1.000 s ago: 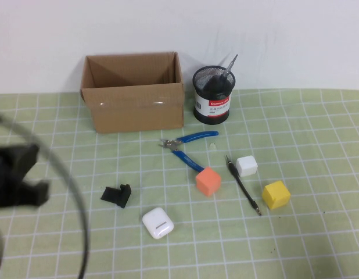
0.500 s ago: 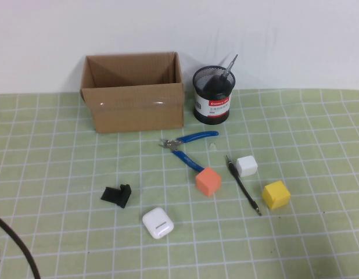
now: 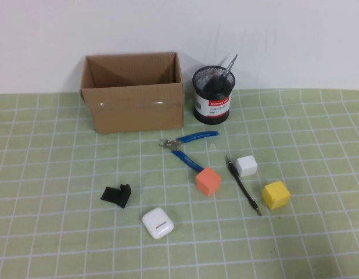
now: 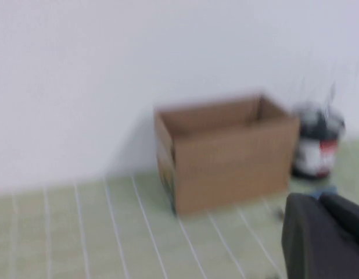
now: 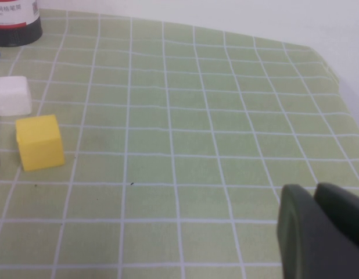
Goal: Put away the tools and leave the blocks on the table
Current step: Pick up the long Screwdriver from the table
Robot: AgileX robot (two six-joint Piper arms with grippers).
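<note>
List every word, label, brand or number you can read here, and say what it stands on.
Black mesh pen cup: a red and white label with a white brand word on the red band and small dark print below; all too small and blurred to read.
Cardboard box, blocks, tools, earbud case: no text visible.

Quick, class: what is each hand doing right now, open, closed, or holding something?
Left hand: closed, holding nothing, pulled back off the table.
Right hand: closed, holding nothing, parked at the table's right side.
</note>
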